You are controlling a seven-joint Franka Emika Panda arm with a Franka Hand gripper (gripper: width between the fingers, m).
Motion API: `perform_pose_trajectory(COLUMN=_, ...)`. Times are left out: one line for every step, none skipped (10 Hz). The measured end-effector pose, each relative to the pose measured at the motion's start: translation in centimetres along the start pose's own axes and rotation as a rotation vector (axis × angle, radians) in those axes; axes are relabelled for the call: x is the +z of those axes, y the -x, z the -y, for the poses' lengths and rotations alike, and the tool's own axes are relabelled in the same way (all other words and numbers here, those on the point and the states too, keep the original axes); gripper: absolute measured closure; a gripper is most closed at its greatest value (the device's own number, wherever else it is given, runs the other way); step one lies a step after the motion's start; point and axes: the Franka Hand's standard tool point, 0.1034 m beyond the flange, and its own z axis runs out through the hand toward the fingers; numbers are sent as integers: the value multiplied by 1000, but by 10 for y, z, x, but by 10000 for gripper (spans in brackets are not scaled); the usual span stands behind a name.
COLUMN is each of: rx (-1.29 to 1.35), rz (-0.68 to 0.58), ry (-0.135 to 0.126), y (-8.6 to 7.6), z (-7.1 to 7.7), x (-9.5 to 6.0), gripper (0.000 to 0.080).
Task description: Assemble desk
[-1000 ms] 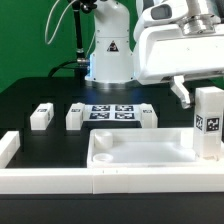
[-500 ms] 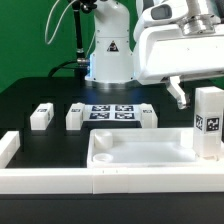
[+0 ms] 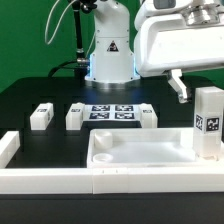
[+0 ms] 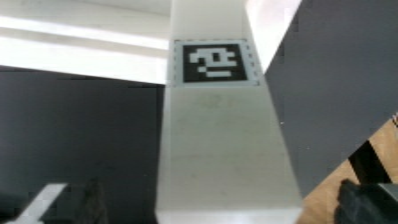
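We see the end effector [image 4: 205, 200] spread wide and holding nothing. Its fingers [image 4: 48, 203] stand clear on either side of the upright leg [image 3: 207, 120], whose tag faces the wrist camera. That leg stands at the corner of the desk panel [image 3: 130, 150] on the exterior view's right. The panel lies just behind the border wall [image 3: 50, 180]. Three loose legs [image 3: 40, 116] rest on the black surface [image 3: 30, 95], flanking the marker board [image 3: 112, 112].
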Motion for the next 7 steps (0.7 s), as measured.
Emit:
perform_pose_trajectory(rx=6, rz=91, ry=-14, y=5, z=3, x=5, gripper=151)
perform_pose_trajectory(rx=14, rz=178, ry=-27, y=1, z=5, x=6, gripper=151)
perform_pose_trajectory(rx=17, rz=249, ry=-36, y=-1, z=5, x=5, gripper=151)
perform_pose_trajectory(rx=12, rz=295, ry=-42, y=-2, z=2, x=7, gripper=151)
perform_pose_trajectory(rx=15, rz=358, ry=-48, y=1, z=0, x=10, gripper=151)
perform_pose_trajectory(rx=22, rz=361, ry=-49, y=-1, z=0, x=11, gripper=151)
perform_pose_trajectory(rx=31, rz=353, ry=-47, y=-2, z=1, x=12, gripper=178)
